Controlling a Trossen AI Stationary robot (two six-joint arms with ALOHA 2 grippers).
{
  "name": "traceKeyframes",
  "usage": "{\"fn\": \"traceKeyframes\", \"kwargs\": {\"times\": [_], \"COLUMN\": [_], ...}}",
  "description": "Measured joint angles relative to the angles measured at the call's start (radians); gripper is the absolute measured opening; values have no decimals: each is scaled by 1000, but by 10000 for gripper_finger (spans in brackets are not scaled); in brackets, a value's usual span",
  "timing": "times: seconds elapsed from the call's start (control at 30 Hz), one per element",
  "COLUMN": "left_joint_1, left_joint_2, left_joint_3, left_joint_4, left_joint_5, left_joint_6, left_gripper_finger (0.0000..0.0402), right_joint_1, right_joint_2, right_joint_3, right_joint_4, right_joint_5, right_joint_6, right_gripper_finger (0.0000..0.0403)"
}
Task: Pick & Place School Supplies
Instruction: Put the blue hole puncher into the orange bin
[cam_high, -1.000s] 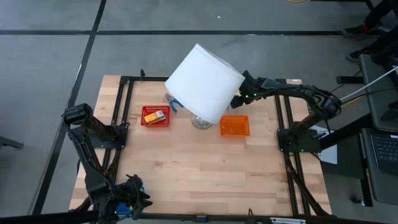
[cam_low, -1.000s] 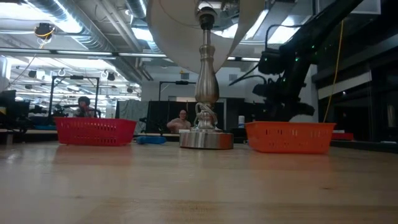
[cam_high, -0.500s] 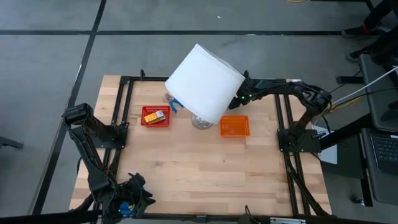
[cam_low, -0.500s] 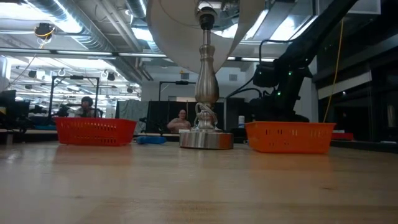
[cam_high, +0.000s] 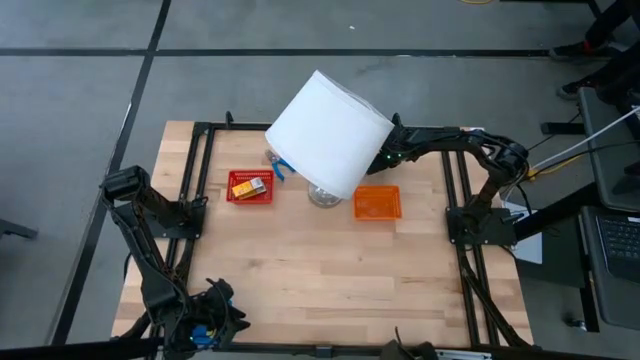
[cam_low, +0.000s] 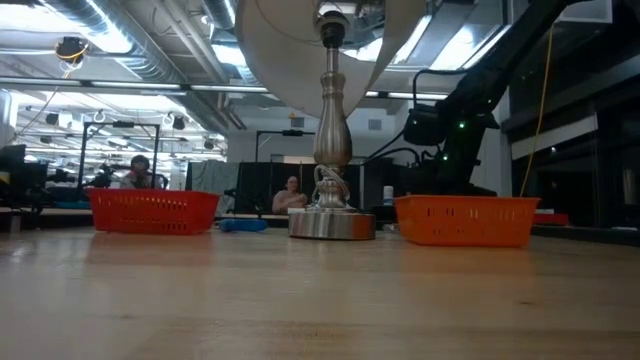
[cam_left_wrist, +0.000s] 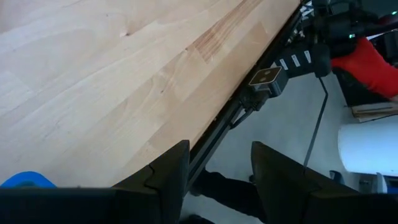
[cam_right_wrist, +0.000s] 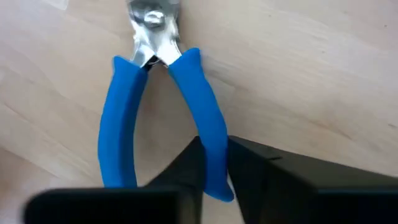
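Note:
Blue-handled metal pliers (cam_right_wrist: 155, 93) lie flat on the wooden table, handles spread. My right gripper (cam_right_wrist: 213, 165) is shut on one of the handles. In the high view the white lampshade (cam_high: 328, 132) hides the pliers and the right gripper's fingers; only the right arm (cam_high: 440, 135) shows reaching under it. A yellow-orange packet (cam_high: 250, 186) lies in the red basket (cam_high: 250, 198). My left gripper (cam_left_wrist: 217, 168) waits open over the table's near left corner, with nothing between its fingers. My right gripper pinches one blue handle (cam_right_wrist: 208, 134) of the pliers between its two fingers (cam_right_wrist: 255, 168), near the handle's free end. The fingers come from above and stand on either side of that handle. The pliers lie on the table; the other handle is free.
The lamp's metal base (cam_high: 325, 195) stands mid-table, its stem (cam_low: 332, 110) rising into the tilted shade. An orange basket (cam_high: 377, 203) sits right of the base. A small blue thing (cam_high: 284, 171) lies by the shade's left edge. People sit in the room beyond.
My right arm has reached a little farther toward the lamp and sunk lower behind the orange basket. The baskets, the lamp and the left arm have kept still.

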Motion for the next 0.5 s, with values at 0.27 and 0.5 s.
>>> {"fn": "traceKeyframes", "kwargs": {"times": [0.27,0.5], "left_joint_1": [0,0], "left_joint_2": [-1,-1], "left_joint_3": [0,0], "left_joint_4": [1,0], "left_joint_5": [-8,-12], "left_joint_6": [-1,36], "left_gripper_finger": [168,168], "right_joint_1": [-39,-69], "right_joint_2": [-58,-283], "right_joint_3": [-6,-4], "right_joint_4": [-17,-146], "right_joint_5": [85,96], "right_joint_6": [4,-4], "right_gripper_finger": [38,38]}}
